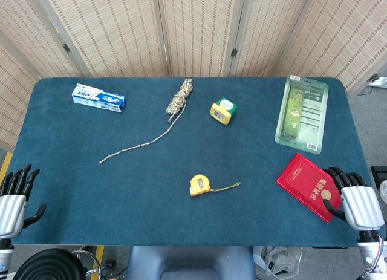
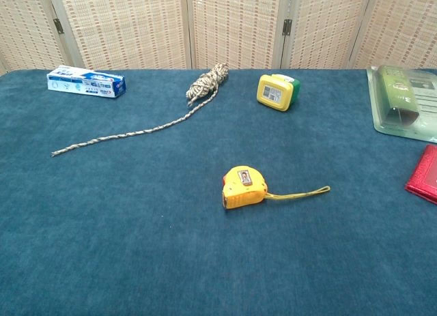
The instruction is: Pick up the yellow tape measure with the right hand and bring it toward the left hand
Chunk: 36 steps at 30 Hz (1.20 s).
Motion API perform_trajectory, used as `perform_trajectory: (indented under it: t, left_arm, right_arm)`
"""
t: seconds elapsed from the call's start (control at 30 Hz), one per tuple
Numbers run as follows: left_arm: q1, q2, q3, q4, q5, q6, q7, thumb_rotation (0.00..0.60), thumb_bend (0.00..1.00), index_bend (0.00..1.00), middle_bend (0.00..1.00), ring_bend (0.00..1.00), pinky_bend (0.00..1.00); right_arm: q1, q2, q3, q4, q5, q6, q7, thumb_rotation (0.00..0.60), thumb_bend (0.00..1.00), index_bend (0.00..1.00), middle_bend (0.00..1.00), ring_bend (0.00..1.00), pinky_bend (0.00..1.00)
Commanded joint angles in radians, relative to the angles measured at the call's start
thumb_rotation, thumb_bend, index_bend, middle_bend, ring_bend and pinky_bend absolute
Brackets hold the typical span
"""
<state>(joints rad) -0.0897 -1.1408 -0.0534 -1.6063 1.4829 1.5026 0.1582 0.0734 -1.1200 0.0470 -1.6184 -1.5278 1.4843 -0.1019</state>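
The yellow tape measure [image 1: 200,184] lies flat near the middle front of the blue table, its thin wrist strap trailing to the right; the chest view shows the tape measure [image 2: 243,186] among other things on the cloth. My right hand [image 1: 354,198] hovers at the table's front right corner, fingers apart, empty, just right of a red booklet. My left hand [image 1: 15,192] hovers at the front left corner, fingers spread, holding nothing. Neither hand appears in the chest view. Both hands are far from the tape measure.
A red booklet [image 1: 308,184] lies by my right hand. A green packaged item [image 1: 302,112] is at the back right, a yellow-green small box [image 1: 223,110] at the back centre, a coiled rope [image 1: 179,100] with a long tail, and a toothpaste box [image 1: 98,98] at the back left.
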Motion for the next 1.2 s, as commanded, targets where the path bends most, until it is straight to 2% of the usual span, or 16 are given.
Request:
perform_trajectory:
  t: [0.03,0.37,0.53,0.87,1.2]
  left_arm:
    - [-0.003,0.002,-0.004,-0.003,-0.002,-0.001,0.003,0.6,0.35,0.0,0.01,0.0,0.01]
    - [-0.009,0.008,-0.006,-0.017,-0.004,-0.008,0.011,0.6,0.35,0.0,0.01,0.0,0.01]
    - [-0.011,0.007,-0.007,-0.02,0.006,-0.002,0.013,0.6,0.35,0.0,0.01,0.0,0.01]
    - [0.0,0.011,-0.002,-0.026,0.008,0.014,0.013,0.6,0.35,0.0,0.01,0.0,0.01]
    - [0.0,0.014,-0.001,-0.031,0.001,0.009,0.02,0.6,0.35,0.0,0.01,0.0,0.01]
  right_arm:
    - [0.004,-0.003,0.0,0.002,-0.002,-0.005,-0.002,0.6,0.27,0.19,0.23,0.3,0.24]
    - [0.032,0.0,0.003,-0.008,-0.031,-0.025,-0.024,0.6,0.27,0.19,0.23,0.29,0.24]
    - [0.085,-0.003,0.008,-0.037,-0.059,-0.086,-0.056,0.6,0.27,0.19,0.23,0.3,0.24]
    - [0.259,-0.032,0.051,-0.111,-0.063,-0.298,-0.114,0.6,0.27,0.17,0.22,0.28,0.24]
    - [0.439,-0.172,0.089,-0.077,0.058,-0.545,-0.187,0.6,0.27,0.16,0.2,0.25,0.24]
